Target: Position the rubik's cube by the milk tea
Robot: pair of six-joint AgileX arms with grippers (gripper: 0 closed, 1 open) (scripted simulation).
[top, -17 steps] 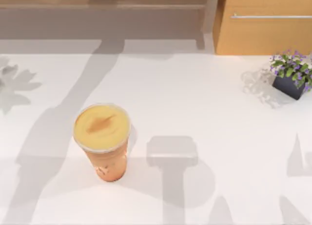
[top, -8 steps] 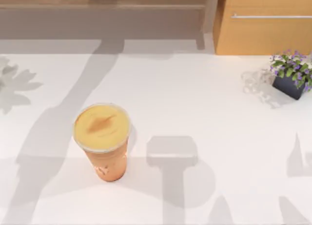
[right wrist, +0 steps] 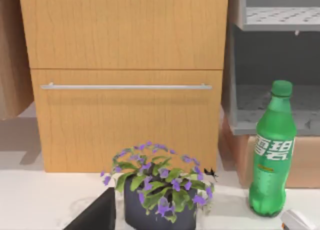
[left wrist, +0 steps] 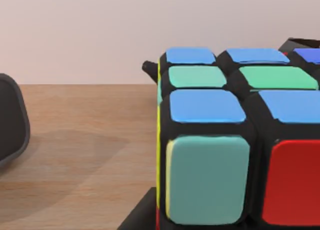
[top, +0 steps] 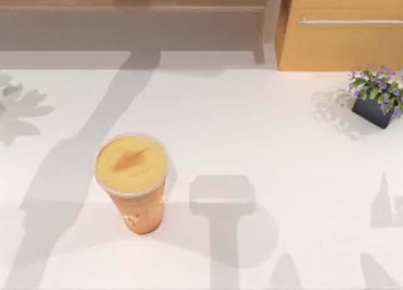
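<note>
Milk tea (top: pixel 131 177): tall clear tapered cup, orange-tan drink, round pale-yellow lid w/ brown smudge. Upright on the white tabletop (top: pixel 264 126), left of centre, toward the near edge.

Rubik's cube (left wrist: pixel 235 140): seen close up in left wrist view. 3x3, black grid lines. Top face shows blue and green squares; the facing side has a teal-ish square and a red one; thin yellow strip along one vertical edge. Sits level, wood surface (left wrist: pixel 75 150) behind it. Can't tell from that view what's carrying it or where it is relative to the cup.
</note>
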